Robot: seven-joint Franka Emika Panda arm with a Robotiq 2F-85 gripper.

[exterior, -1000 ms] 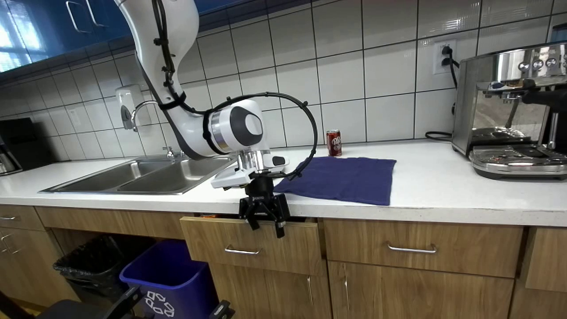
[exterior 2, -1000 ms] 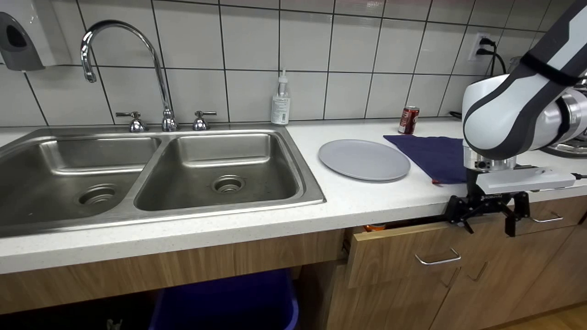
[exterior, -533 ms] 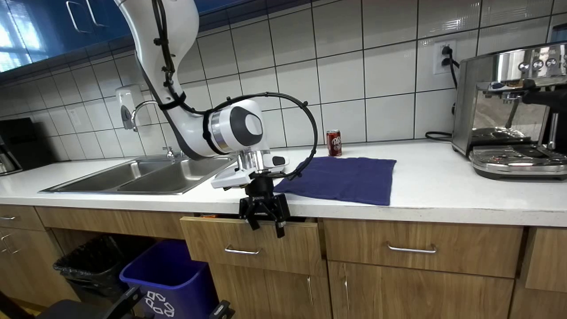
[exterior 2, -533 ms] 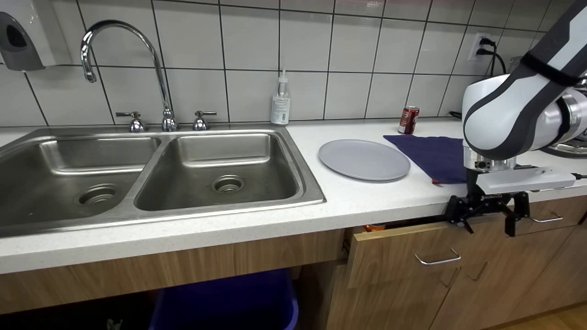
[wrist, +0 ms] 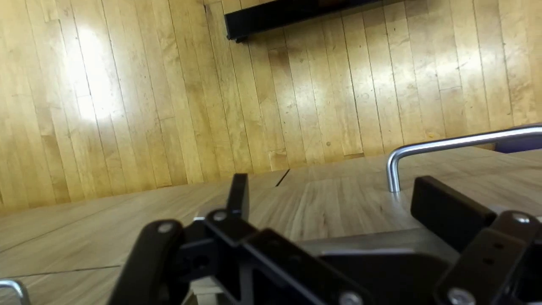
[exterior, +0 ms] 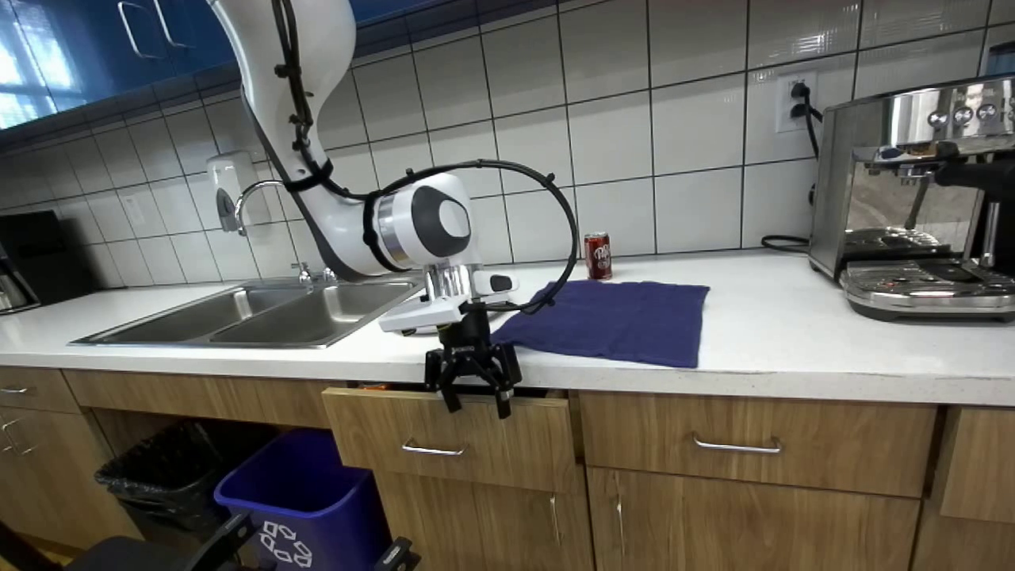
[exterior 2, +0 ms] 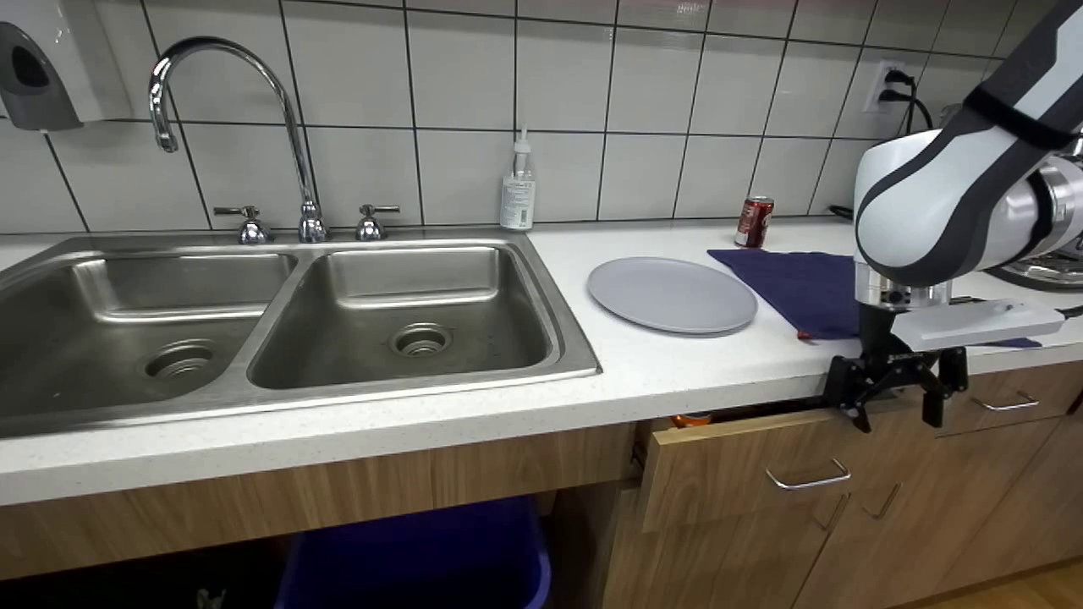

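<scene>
I've got the gripper [exterior: 478, 409] spread wide by the part-open drawer [exterior: 452, 433]; red can [exterior: 598, 257] behind it looks like Dr Pepper.

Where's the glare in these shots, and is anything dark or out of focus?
Wrist view: a bright glare patch on the wooden floor, with the near hand looking slightly soft; in an exterior view, washed-out reflections on the blue cabinet; in both exterior views, the gap behind the drawer front is dark.
</scene>
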